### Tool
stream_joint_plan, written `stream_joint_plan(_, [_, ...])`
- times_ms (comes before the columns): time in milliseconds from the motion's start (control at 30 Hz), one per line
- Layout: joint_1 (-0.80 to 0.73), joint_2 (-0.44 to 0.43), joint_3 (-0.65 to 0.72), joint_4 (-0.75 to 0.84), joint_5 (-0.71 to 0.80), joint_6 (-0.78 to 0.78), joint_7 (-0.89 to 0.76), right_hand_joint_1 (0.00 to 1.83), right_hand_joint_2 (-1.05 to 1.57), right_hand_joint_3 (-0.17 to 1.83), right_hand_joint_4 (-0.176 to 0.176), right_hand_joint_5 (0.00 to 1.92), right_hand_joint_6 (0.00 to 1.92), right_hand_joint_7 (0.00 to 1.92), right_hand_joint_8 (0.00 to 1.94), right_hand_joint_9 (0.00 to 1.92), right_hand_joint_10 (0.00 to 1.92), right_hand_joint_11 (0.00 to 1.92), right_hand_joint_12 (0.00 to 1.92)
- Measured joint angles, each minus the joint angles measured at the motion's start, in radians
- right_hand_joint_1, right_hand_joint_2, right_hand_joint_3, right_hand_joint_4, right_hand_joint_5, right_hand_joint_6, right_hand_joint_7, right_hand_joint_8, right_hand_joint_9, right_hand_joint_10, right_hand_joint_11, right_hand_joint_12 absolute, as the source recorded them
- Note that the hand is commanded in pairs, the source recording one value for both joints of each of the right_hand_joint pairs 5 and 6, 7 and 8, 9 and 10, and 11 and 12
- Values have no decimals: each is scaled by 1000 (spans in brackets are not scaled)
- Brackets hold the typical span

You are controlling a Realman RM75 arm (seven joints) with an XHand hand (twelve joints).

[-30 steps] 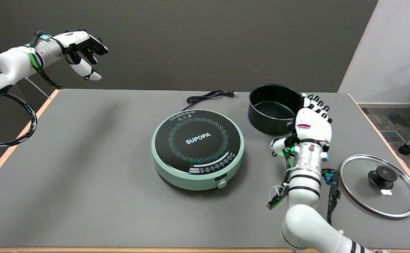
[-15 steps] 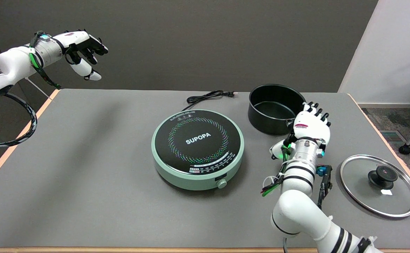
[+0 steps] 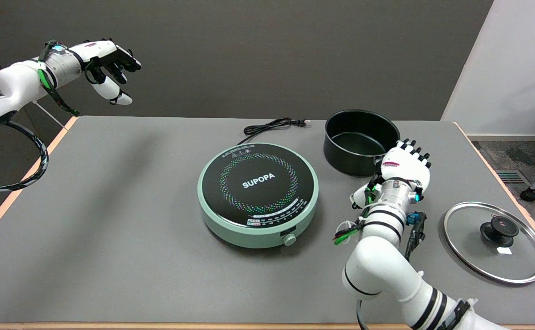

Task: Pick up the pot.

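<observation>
pot [image 3: 361, 141]: black, round, straight-walled, open and upright, dark inside; stands on the grey table [image 3: 111, 206] at its far right, behind and right of the cooker
right hand [image 3: 405, 164]: back turned to the camera, at the pot's near right side; whether its fingers grip anything, I cannot tell
induction cooker [image 3: 258, 192]: mint green rim, black top reading "SUPOPA"
glass lid [image 3: 495, 241]: flat on the table, near right

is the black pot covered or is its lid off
Lid off. The pot stands open and empty; the glass lid lies on the table, apart.
</observation>
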State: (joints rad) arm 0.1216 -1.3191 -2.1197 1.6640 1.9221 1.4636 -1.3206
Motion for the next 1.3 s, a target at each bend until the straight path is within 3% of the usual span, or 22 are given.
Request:
stream_joint_plan(400, [57,-7,-1,-19,76,18,-48,1257,-8,700,-176,169,169,169,169,169,169,169,169])
stream_joint_plan(500, [71,-7,-1,-26,97,18,-54,1170,52,669,-176,351,351,351,351,351,351,351,351])
stream_joint_plan(733, [101,-3,0,-39,133,17,-64,1144,55,704,-176,447,447,447,447,447,447,447,447])
stream_joint_plan(1300, [120,13,3,-36,166,47,-81,1169,-64,763,-176,393,393,393,393,393,393,393,393])
